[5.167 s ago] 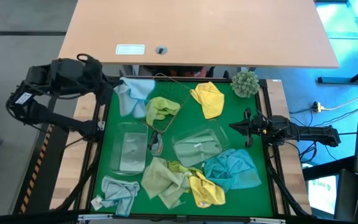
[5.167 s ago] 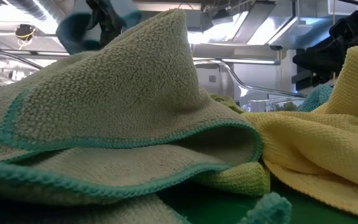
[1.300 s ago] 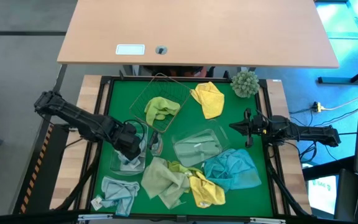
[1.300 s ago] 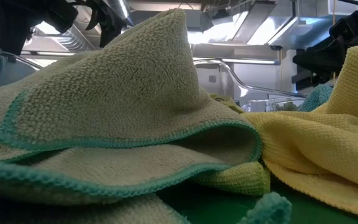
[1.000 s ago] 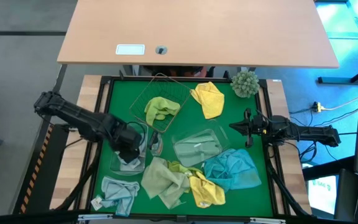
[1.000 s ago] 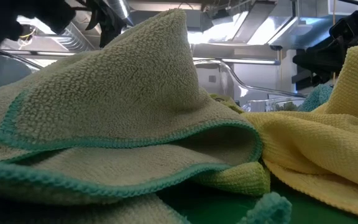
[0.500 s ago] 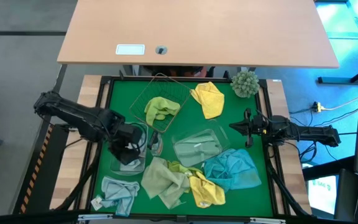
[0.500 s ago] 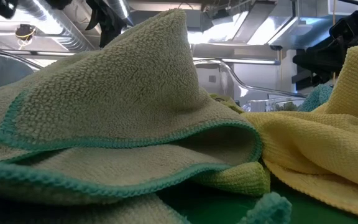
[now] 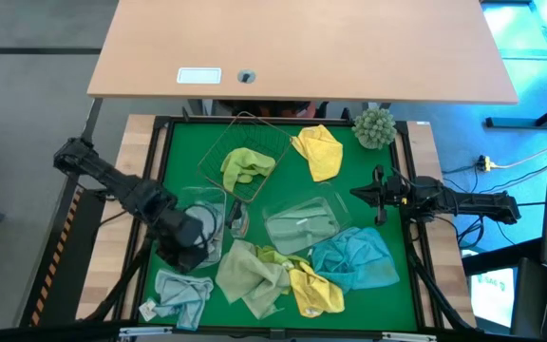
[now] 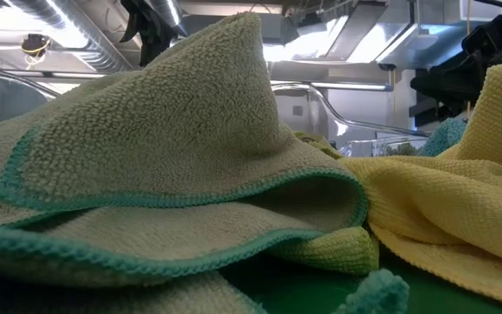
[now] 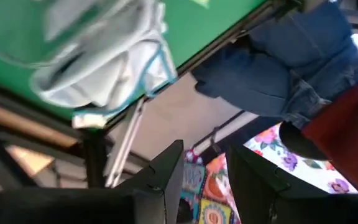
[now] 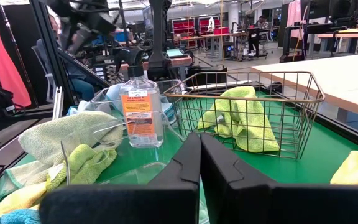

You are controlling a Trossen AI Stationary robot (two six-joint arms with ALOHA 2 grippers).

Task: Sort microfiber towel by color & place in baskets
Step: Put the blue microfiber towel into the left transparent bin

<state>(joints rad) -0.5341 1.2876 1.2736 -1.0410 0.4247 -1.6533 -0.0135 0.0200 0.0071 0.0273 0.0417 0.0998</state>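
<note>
My left gripper (image 9: pixel 190 256) (image 11: pixel 207 155) stands open with nothing between its fingers. It hovers over the near end of the left clear basket (image 9: pixel 200 214), just beyond a grey-blue towel (image 9: pixel 180 293) (image 11: pixel 104 62) lying at the table's near left corner. The wire basket (image 9: pixel 254 142) holds a lime green towel (image 9: pixel 245 166). The middle clear basket (image 9: pixel 302 223) holds a pale olive towel. A pile of olive (image 9: pixel 250 275), yellow (image 9: pixel 313 290) and teal (image 9: pixel 354 258) towels lies near the front. My right gripper (image 9: pixel 359 195) (image 12: pixel 199 140) waits shut at the right.
A yellow towel (image 9: pixel 318 150) and a fuzzy plant ball (image 9: pixel 374 126) lie at the far right. A clear bottle (image 9: pixel 237 220) (image 12: pixel 141 109) stands between the two clear baskets. A person in jeans (image 11: pixel 278 68) is beyond the table's near edge.
My left gripper has come down over the left clear basket and gone toward the table's near edge, toward the grey-blue towel at the near left corner. A pale blue towel has gone from the far left into the left clear basket; the other towels have not moved.
</note>
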